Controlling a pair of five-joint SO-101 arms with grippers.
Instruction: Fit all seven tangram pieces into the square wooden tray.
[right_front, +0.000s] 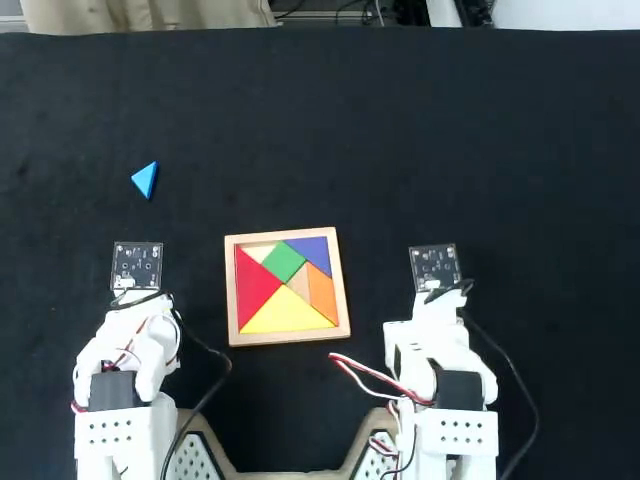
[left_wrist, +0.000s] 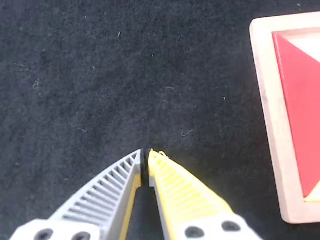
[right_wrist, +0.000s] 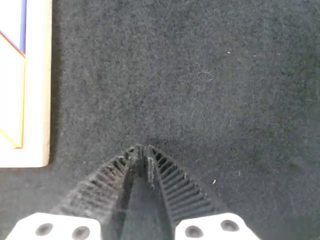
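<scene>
The blue triangle (right_front: 146, 180) lay well ahead of the left hand (left_wrist: 149, 152), the nearer one, which was closed and empty, as was the right hand (right_wrist: 144, 148).

Two white robot arms sit folded low side by side, the left arm (right_front: 125, 365) and right arm (right_front: 440, 365) each hunched behind its wrist, the left gripper (left_wrist: 148, 152) with grey and yellow jaws closed tip to tip, the right gripper (right_wrist: 142, 148) with black jaws likewise pressed together.
</scene>
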